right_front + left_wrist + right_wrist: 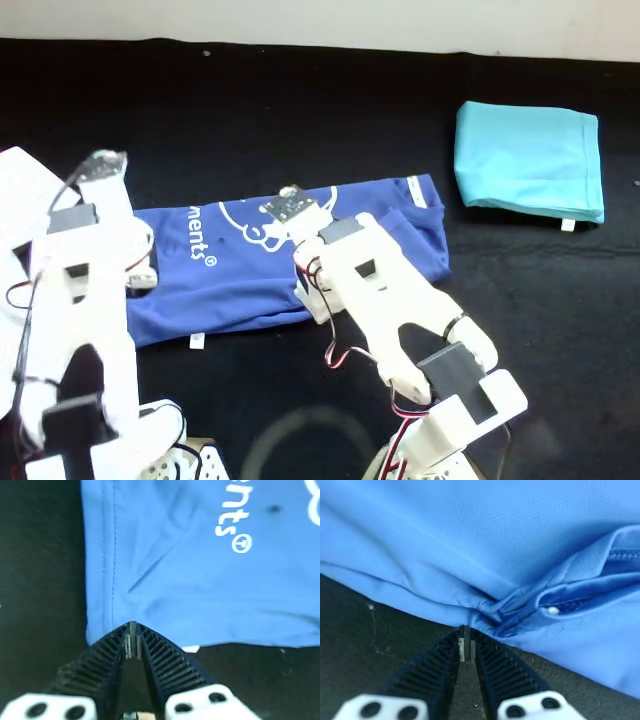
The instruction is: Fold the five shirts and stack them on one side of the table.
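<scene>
- The blue shirt (240, 275) lies in the middle of the black surface (300, 110), spread wide and partly folded.
- A light blue shirt (528, 160) sits folded at the far right, well apart from it.
- The left arm (85, 300) leans over the blue shirt's left end. The left gripper (131, 639) is pressed together right at a corner.
- The right arm (400, 300) bends low over the near edge. The right gripper (465, 642) pinches bunched blue cloth there.
</scene>
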Controlling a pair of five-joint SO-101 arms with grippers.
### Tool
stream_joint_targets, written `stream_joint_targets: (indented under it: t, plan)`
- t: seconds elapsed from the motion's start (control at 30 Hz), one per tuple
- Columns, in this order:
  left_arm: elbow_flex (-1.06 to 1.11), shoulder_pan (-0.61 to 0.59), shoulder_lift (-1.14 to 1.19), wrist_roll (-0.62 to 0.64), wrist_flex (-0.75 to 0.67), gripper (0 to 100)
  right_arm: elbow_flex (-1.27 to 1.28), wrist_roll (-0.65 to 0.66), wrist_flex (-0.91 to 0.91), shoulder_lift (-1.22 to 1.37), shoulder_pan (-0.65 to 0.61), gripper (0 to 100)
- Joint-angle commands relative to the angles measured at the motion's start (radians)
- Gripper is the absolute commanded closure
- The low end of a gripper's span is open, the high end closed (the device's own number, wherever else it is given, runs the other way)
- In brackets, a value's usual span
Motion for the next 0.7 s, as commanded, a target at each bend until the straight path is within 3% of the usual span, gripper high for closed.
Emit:
stream_joint_targets:
  t: [0.0,0.13,0.37,0.5,0.67]
  plan:
    - [-0.062,-0.012,-0.061,0.003,0.038,99,-0.016,-0.009,0.002,-0.048,0.015,99.2]
    - [-0.062,-0.056,-0.047,0.006,-0.002,96,-0.084,-0.006,0.019,-0.202,0.018,99.2]
    - [-0.16,-0.168,0.222,0.003,-0.138,76,-0.216,0.015,0.173,-0.372,0.062,96.2]
    - [-0.308,-0.173,0.43,0.006,-0.132,76,-0.239,0.103,0.269,-0.378,0.13,84.8]
    - [-0.455,-0.168,0.634,0.006,-0.132,76,-0.242,0.117,0.328,-0.381,0.225,85.4]
